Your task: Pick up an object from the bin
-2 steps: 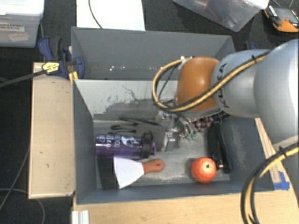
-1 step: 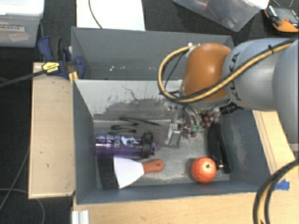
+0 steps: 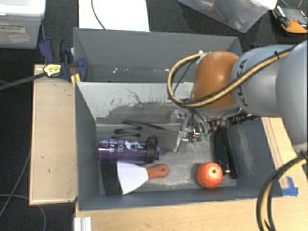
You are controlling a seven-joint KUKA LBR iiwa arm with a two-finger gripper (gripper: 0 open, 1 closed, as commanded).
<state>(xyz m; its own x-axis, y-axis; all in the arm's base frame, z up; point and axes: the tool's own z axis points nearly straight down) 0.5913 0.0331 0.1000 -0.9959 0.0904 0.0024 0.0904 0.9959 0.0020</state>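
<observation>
The gripper hangs low in the middle of the grey bin, over a bare patch of floor rather than squarely over any one thing. Whether it is open or closed cannot be told from here, and nothing shows gripped in it. Nearest to it are a purple bottle lying on its side just to the left, black cap toward the gripper, and a long black block just to the right. A red apple sits nearer the front wall, and a brush with an orange handle lies in front of the bottle. This looks like the approach step, with no pick made yet. The next move likely calls for settling on one target, perhaps the bottle's cap end, centring over it and closing.
</observation>
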